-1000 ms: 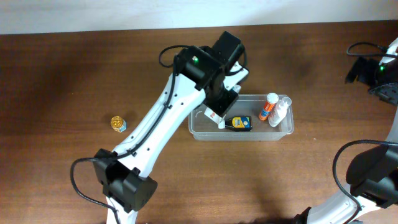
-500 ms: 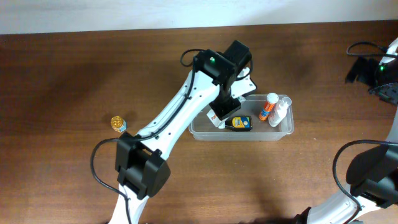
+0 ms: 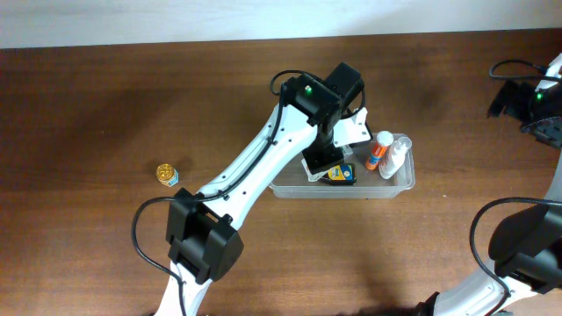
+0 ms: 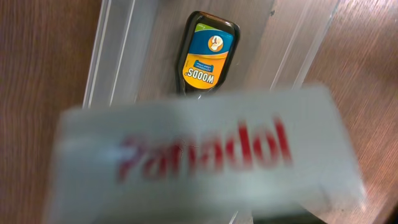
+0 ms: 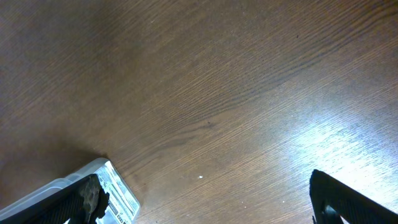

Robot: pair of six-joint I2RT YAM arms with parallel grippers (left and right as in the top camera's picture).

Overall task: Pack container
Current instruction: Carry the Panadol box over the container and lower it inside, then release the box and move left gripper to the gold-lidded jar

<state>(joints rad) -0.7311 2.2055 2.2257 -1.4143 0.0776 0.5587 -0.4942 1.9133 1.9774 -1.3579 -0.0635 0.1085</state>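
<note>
- Nearest the left wrist lens: Panadol box (image 4: 205,158), blurred, gripped by the left gripper (image 3: 321,164) and hanging just over the container.
- Below it: container (image 3: 383,190) on the table (image 3: 88,105), right of centre. A dark bottle (image 4: 208,53) with a blue-yellow label lies flat inside.
- Container's right end: orange-and-white bottle (image 3: 379,151) and white bottle (image 3: 398,158), side by side. Three items in.
- Box not yet released, so I count it as pending.
- Far left: small yellow jar (image 3: 165,174), well apart from the container, probably left to pack.
- Far right: right gripper (image 5: 205,186), fingers wide apart, holding nothing.
</note>
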